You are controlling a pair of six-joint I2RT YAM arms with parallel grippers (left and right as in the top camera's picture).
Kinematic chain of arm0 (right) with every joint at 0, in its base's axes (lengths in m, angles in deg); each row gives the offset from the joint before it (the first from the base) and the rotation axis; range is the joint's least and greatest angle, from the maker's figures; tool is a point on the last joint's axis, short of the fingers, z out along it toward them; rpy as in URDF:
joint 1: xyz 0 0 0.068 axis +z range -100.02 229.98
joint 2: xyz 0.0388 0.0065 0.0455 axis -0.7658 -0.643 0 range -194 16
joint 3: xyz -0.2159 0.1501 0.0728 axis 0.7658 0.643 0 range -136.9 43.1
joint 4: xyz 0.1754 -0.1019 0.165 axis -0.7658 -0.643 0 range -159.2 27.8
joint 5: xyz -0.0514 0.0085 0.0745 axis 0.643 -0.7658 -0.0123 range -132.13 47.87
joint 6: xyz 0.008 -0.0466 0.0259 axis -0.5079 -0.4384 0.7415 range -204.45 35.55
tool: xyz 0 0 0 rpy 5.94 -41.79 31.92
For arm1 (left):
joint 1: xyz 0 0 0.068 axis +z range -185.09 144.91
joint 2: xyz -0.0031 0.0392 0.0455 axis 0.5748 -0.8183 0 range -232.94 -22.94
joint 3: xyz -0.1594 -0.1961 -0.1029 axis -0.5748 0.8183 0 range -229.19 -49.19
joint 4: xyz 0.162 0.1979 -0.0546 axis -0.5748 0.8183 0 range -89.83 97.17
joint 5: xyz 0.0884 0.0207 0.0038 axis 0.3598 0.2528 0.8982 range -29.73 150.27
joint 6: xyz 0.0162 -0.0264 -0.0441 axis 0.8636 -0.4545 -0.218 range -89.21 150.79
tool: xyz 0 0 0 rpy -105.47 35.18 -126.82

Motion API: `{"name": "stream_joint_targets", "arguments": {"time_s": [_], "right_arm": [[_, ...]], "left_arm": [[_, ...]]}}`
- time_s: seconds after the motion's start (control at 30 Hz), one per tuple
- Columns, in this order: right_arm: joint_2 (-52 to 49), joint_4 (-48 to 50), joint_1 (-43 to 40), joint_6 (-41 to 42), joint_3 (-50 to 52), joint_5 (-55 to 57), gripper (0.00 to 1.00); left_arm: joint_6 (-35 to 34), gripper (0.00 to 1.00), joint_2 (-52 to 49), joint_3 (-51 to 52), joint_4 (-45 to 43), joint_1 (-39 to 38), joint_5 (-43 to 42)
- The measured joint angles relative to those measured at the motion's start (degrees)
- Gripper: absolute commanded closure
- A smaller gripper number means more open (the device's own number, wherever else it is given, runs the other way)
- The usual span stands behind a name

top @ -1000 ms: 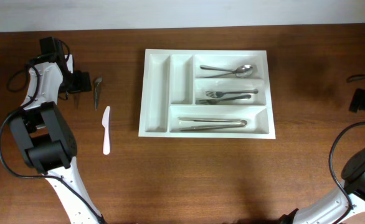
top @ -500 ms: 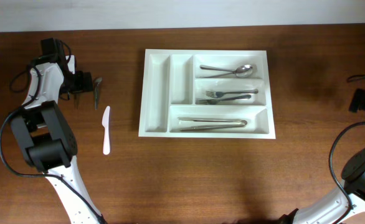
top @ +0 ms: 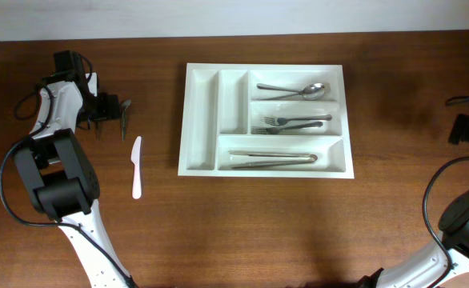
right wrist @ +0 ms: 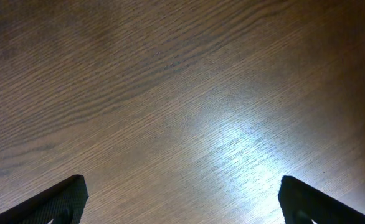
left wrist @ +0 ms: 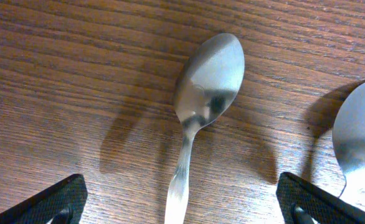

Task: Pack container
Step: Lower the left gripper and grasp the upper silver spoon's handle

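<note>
Left wrist: left claw (left wrist: 182, 202) wide, shiny steel spoon (left wrist: 207, 74) lying between its tips on brown wooden worktop (left wrist: 58, 74). Right claw (right wrist: 182, 199) wide, empty.

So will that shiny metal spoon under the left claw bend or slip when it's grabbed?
The shiny metal spoon is probably stiff: it looks like solid steel. Its polished, thin handle could slip. Lying flat on the wooden table, it likely slides rather than rolls.

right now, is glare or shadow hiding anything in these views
right wrist: a bright glare patch on the table washes out the grain; left wrist: the spoon is sharp, with a soft shadow to its left; overhead: even light, the white container reads clearly
</note>
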State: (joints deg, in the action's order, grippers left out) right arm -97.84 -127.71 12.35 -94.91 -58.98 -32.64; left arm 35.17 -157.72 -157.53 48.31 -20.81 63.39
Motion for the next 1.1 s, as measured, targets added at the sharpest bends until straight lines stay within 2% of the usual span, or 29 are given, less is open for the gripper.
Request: {"name": "stream_joint_targets", "arguments": {"time_s": [0.27,0.43,0.87,1.1], "right_arm": [[0.0,0.0,0.0,-0.02,0.0,0.0,0.01],[0.0,-0.02,0.0,0.0,0.0,0.0,0.01],[0.0,0.0,0.0,-0.02,0.02,0.0,0.01],[0.0,0.0,0.0,-0.02,0.0,0.0,0.01]], "left_arm": [[-0.02,0.0,-0.83,-0.5,0.07,0.04,-0.85],[0.2,0.15,-0.9,-0.55,-0.13,0.04,-1.46],[0.35,0.16,-1.11,-0.7,-0.22,0.0,-2.12],[0.57,0.37,-1.22,-0.76,-0.22,-0.07,-2.78]]}}
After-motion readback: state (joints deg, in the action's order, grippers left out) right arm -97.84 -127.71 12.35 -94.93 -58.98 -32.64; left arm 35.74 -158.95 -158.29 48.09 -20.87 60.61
